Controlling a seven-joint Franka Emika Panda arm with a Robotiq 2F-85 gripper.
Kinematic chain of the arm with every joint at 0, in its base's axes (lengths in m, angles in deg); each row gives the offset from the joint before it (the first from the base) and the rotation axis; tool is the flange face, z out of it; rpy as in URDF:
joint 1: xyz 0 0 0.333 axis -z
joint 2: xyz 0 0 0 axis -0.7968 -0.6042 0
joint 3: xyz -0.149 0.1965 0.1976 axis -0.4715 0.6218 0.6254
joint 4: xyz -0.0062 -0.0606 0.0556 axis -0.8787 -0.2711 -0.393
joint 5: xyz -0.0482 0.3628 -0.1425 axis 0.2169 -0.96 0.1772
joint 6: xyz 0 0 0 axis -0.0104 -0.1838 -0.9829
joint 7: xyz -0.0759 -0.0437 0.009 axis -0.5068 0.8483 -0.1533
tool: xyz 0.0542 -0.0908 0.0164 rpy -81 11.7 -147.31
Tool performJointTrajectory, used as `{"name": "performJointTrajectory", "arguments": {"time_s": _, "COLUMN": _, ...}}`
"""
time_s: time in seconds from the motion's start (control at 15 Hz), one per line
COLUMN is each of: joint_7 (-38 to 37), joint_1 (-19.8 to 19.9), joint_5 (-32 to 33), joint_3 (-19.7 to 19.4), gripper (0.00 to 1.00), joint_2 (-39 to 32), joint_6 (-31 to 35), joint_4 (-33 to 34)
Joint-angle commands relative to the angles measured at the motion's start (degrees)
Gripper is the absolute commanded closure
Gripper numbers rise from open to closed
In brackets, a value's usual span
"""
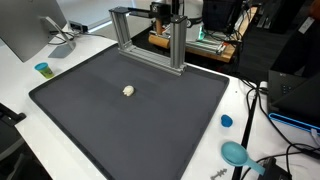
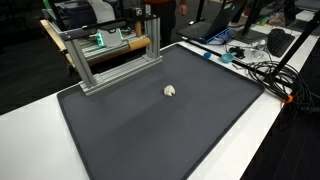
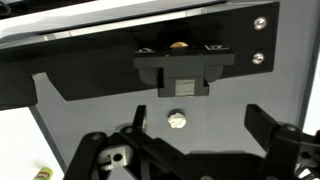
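Grey mat (image 1: 180,130) reaches wide around 1 white lump (image 3: 177,120), far from every edge, jaws spread.

A white rectangular table (image 1: 75,47) carries a large dark grey fabric mat (image 1: 130,130) that covers most of its top. Near the mat's middle, a little toward its far edge, lies a small cream-white lump (image 1: 128,91), alone on the cloth. A silver aluminium-profile frame (image 1: 180,45) stands along the mat's far edge. A small blue round cap (image 1: 226,121) and black cables (image 1: 265,110) lie just off one side edge; a small teal cup (image 1: 42,69) sits off the opposite side.
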Motion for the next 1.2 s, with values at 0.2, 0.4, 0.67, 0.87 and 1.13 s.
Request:
{"name": "performJointTrajectory", "arguments": {"time_s": 0.2, "joint_7": 0.17, "joint_1": 0.22, "joint_5": -0.33, "joint_3": 0.23, "gripper": 0.0, "joint_2": 1.13, "joint_6": 0.18, "joint_4": -0.79}}
{"name": "performJointTrajectory", "arguments": {"time_s": 0.4, "joint_7": -0.93, "joint_1": 0.64, "joint_5": 0.29, "joint_3": 0.71, "gripper": 0.0, "joint_2": 2.28, "joint_6": 1.63, "joint_4": -2.69}}
{"name": "performJointTrajectory", "arguments": {"time_s": 0.67, "joint_7": 0.01, "joint_1": 0.36, "joint_5": -0.2, "joint_3": 0.1, "gripper": 0.0, "joint_2": 2.23, "joint_6": 4.46, "joint_4": -5.17}}
{"name": "performJointTrajectory", "arguments": {"time_s": 0.87, "joint_7": 0.01, "joint_1": 0.48, "joint_5": -0.49, "joint_3": -0.18, "gripper": 0.0, "joint_2": 2.11, "joint_6": 7.76, "joint_4": -7.16}}
{"name": "performJointTrajectory", "arguments": {"time_s": 1.13, "joint_7": -0.98, "joint_1": 1.45, "joint_5": 0.07, "joint_3": 0.17, "gripper": 0.0, "joint_2": 2.45, "joint_6": 7.96, "joint_4": -8.3}}
